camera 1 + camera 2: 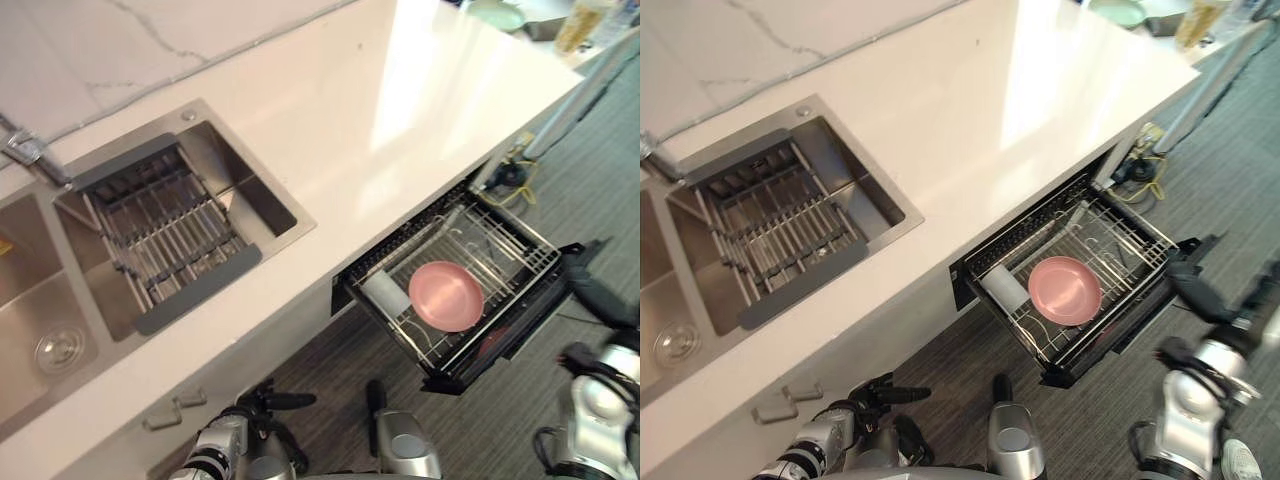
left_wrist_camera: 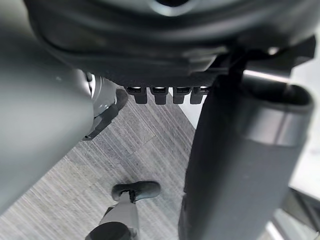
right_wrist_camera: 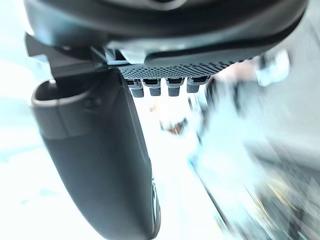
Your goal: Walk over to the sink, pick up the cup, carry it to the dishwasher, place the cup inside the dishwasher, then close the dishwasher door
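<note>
A white cup [image 1: 385, 293] lies on its side in the wire rack [image 1: 520, 250] of the pulled-out dishwasher [image 1: 500, 350], next to a pink plate [image 1: 446, 296]. The dishwasher stands open under the white counter [image 1: 400, 100]. The steel sink [image 1: 250, 190] is set in the counter to the left, and a grey drying rack [image 1: 165, 225] with nothing on it rests inside. My left hand [image 1: 268, 402] hangs low over the floor below the sink, open and holding nothing. My right hand [image 1: 598, 292] is just right of the dishwasher's front corner, fingers straight, nothing in it.
A second basin with a drain [image 1: 60, 350] and a faucet [image 1: 25, 150] are at the far left. A green plate [image 1: 495, 12] and a yellow container [image 1: 580, 25] sit at the counter's far end. Cabinet handles [image 1: 175, 410] show below the sink. Grey striped floor lies in front.
</note>
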Motion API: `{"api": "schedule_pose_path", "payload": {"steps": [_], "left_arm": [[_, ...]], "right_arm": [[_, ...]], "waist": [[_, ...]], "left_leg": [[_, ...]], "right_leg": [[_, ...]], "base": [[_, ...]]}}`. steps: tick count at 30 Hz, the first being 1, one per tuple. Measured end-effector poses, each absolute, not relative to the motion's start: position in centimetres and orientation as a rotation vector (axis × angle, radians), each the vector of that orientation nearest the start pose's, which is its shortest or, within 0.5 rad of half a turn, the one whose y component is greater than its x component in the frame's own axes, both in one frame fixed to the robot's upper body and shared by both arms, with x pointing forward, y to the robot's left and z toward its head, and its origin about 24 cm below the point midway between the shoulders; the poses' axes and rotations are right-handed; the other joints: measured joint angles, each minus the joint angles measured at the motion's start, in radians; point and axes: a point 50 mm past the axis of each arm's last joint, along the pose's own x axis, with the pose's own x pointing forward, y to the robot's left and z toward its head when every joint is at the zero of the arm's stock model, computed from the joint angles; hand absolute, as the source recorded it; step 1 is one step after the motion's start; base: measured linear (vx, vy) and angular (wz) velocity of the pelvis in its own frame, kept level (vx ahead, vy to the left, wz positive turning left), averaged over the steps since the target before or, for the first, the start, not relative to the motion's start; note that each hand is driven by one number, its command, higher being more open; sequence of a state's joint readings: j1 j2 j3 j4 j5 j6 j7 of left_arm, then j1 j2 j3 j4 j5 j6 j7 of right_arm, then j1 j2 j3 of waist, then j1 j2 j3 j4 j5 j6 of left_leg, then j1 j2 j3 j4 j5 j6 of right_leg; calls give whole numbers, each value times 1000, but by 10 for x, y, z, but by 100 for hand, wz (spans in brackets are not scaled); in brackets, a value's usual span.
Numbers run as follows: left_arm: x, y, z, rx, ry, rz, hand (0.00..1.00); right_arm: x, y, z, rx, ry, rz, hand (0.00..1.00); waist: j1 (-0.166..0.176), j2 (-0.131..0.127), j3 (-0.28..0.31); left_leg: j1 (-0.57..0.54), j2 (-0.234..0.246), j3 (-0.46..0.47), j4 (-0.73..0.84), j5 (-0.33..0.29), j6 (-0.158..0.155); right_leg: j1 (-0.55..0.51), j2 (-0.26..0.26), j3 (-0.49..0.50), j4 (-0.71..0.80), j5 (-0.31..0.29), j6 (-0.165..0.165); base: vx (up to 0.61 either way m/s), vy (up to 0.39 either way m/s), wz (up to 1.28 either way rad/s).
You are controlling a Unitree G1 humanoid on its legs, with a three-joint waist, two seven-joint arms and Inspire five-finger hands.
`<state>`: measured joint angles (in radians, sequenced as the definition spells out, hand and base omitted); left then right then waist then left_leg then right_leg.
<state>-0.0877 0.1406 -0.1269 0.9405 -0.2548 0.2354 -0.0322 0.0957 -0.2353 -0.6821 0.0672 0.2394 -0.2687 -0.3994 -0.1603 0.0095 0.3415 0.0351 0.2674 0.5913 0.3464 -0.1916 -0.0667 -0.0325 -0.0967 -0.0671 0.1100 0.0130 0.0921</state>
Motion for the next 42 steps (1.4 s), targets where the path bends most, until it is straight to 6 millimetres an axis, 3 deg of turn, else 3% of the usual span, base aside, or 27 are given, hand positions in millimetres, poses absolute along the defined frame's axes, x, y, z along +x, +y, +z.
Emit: {"api": "schedule_pose_path", "payload": {"steps": [4,7,9,10,12,14,17,21,27,31,34,37,39,41,42], "left_arm": [[150,178,-146,-95,1132,46,100],[146,178,-148,-141,1148,104,100],[144,177,-149,-187,1153,145,100],[143,176,-150,-191,1154,149,100],[142,170,-151,-208,1156,142,100],[141,165,-152,-237,1154,142,100],[142,161,-151,-268,1154,91,100],[144,163,-150,-295,1140,91,100],[144,167,-148,-418,1105,166,100],[145,169,-146,-452,1066,188,100],[142,174,-145,-482,1033,211,100],[124,187,-151,-495,1057,283,100],[97,198,-158,-459,1128,328,100],[74,204,-162,-486,1165,397,100],[72,206,-162,-498,1149,412,100]], "right_arm": [[109,-390,66,137,-312,-1281,100],[80,-388,17,484,-243,-1370,100],[69,-360,-36,709,-117,-1399,100],[70,-349,-48,760,-79,-1397,100],[80,-307,-81,912,63,-1309,100],[96,-281,-94,966,158,-1174,100],[128,-255,-94,983,187,-956,100],[130,-256,-96,954,193,-943,100],[147,-262,-94,935,193,-919,100],[162,-279,-86,918,190,-899,100],[187,-290,-75,904,171,-872,100],[219,-305,-52,884,123,-813,100],[238,-318,-34,882,67,-785,100],[237,-323,-33,872,57,-778,100],[237,-324,-32,890,36,-783,100]], "waist": [[-45,-1,-27],[-55,-1,-34],[-55,1,-35],[-54,3,-36],[-52,16,-44],[-36,29,-52],[15,40,-64],[52,34,-70],[86,34,-71],[110,42,-74],[121,59,-73],[128,97,-58],[148,126,-43],[150,132,-38],[160,134,-36]], "left_leg": [[19,-21,28,-34,1,-1],[27,-32,33,-58,8,-6],[28,-47,24,-85,26,-5],[30,-51,20,-93,34,-8],[36,-75,-11,-135,63,-7],[40,-94,-40,-173,88,-4],[41,-131,-105,-261,151,3],[46,-160,-182,-379,237,8],[32,-181,-298,-431,296,15],[-6,-199,-378,-431,313,19],[-35,-211,-426,-431,328,19],[-69,-215,-449,-423,335,16],[-98,-214,-464,-409,340,14],[-116,-212,-473,-412,350,20],[-122,-210,-476,-416,358,23]], "right_leg": [[0,-10,20,-23,6,9],[1,-18,20,-27,7,10],[2,-27,8,-31,8,12],[4,-31,2,-32,8,12],[21,-46,-32,-39,9,13],[37,-59,-64,-49,10,15],[56,-77,-136,-65,13,17],[75,-81,-219,-84,18,15],[114,-92,-337,-92,16,18],[121,-110,-413,-81,11,25],[120,-118,-461,-66,3,32],[97,-125,-482,-49,0,31],[69,-133,-492,-17,-12,25],[39,-139,-497,24,-32,22],[22,-145,-496,56,-46,18]], "base": [[75,49,-19],[31,25,-3],[-9,-6,14],[-23,-13,25],[-40,-16,42],[-50,-15,56],[-51,-24,66],[-36,-29,66],[-29,-4,53],[-65,25,65],[-72,25,49],[-50,20,22],[-15,-11,16],[-12,-36,15],[-38,-55,7]]}}
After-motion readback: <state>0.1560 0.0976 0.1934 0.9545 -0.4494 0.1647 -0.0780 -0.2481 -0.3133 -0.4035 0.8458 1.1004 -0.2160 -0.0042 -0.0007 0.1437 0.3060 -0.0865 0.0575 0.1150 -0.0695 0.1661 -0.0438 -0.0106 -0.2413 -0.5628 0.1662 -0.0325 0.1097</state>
